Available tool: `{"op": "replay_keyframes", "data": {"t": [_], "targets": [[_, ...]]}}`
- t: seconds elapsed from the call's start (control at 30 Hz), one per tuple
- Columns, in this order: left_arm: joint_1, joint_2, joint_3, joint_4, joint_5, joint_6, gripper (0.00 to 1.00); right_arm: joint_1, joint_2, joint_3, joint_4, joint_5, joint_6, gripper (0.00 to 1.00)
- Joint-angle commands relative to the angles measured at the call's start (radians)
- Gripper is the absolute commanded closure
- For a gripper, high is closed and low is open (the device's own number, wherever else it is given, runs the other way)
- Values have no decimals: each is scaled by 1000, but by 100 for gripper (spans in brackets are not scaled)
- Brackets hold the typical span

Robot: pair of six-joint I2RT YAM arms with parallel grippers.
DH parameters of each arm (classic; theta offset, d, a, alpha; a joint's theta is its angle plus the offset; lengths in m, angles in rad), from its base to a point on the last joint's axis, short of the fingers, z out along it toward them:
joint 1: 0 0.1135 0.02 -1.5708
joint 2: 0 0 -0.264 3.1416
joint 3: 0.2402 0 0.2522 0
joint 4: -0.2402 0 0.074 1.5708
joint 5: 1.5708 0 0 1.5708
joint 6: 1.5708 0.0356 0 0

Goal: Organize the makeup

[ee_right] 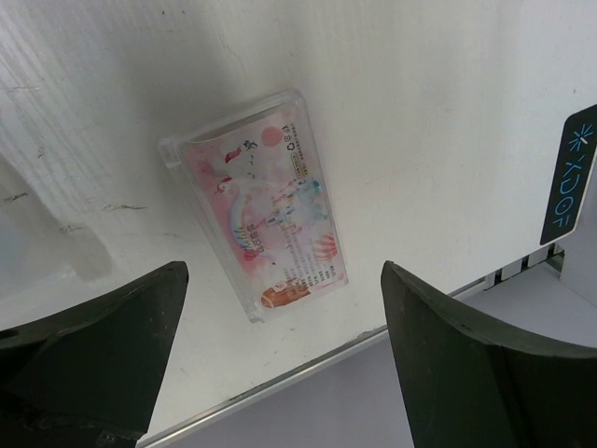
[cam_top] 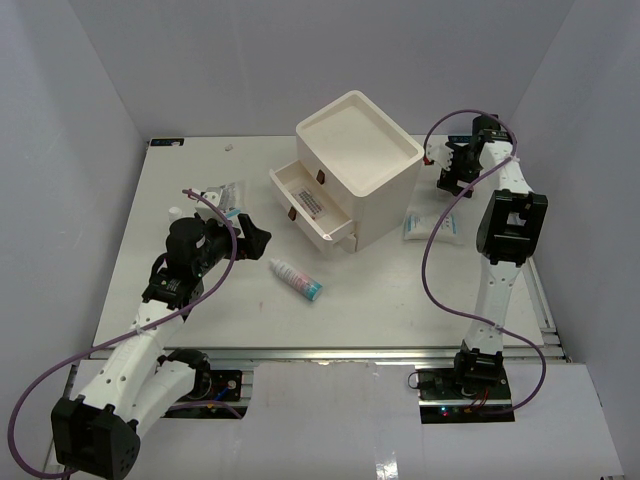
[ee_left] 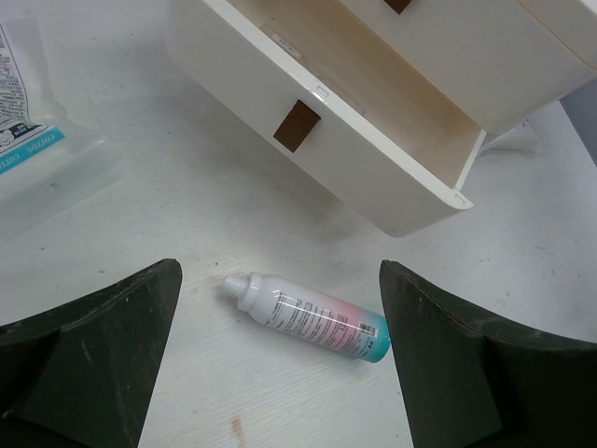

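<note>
A white tube with a teal end (ee_left: 308,317) lies on its side on the table (cam_top: 200,290), in front of the cream drawer box (cam_top: 350,165). It also shows from above as the tube (cam_top: 296,278). My left gripper (ee_left: 280,364) hovers to the left of it, open, pointing towards it and clear of it. From above, the left gripper (cam_top: 250,236) sits left of the tube. A flat clear case with pink print (ee_right: 266,215) lies near the table's metal edge. My right gripper (ee_right: 280,373) is above it, open and empty. The right gripper (cam_top: 447,170) is at the back right.
The box's lower drawer (cam_top: 308,205) is pulled out with a flat item inside. A clear sachet with teal print (ee_left: 28,121) lies at the left. A white and blue packet rests right of the box. Grey walls enclose the table.
</note>
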Motion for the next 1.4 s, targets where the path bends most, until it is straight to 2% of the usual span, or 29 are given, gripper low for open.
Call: {"op": "replay_keyframes", "data": {"t": [0.0, 0.5, 0.83, 0.93, 1.37], "targets": [[7, -16, -1, 16, 2, -2, 2, -8, 36, 46, 16, -14, 0, 10], [7, -12, 0, 14, -10, 0, 2, -8, 114, 118, 15, -12, -1, 9], [9, -9, 0, 14, -14, 0, 2, -8, 163, 154, -53, 24, -26, 0], [9, -9, 0, 12, -17, -1, 2, -10, 174, 175, -96, 28, -39, 7], [9, -9, -2, 12, -16, 0, 2, -8, 161, 163, -198, 40, -96, 21]]}}
